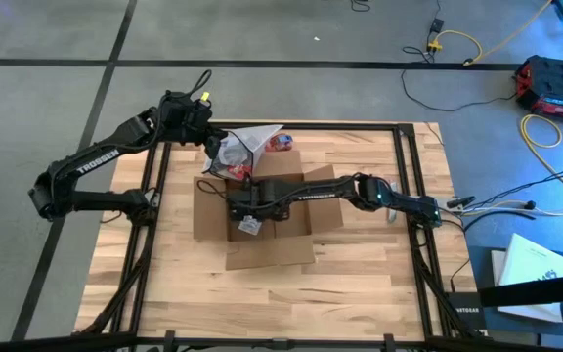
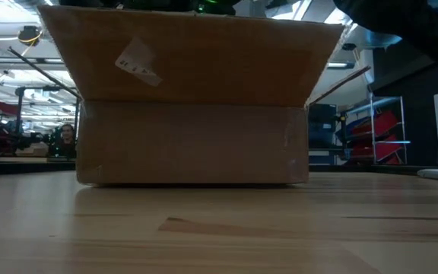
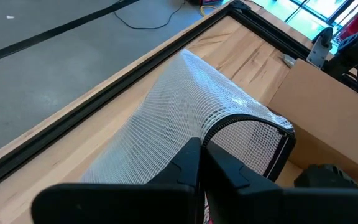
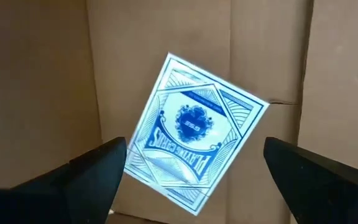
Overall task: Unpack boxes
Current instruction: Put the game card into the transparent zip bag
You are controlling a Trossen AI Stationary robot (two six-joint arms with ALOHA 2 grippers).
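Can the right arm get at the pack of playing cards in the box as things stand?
Probably yes. The right gripper hangs open over the playing cards pack, which lies flat on the floor of the cardboard box, nothing between the fingers and it.

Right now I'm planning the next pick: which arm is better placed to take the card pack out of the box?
Right. The right gripper hangs open over the card pack inside the box; the left gripper is shut on the mesh bag.

High view: we are looking straight down on the whole table (image 1: 360,284).
Low view: we are facing the box (image 2: 192,141) close up, level.
Right wrist view: we are peering down inside that box.
Left wrist view: we are skimming the table's far edge.
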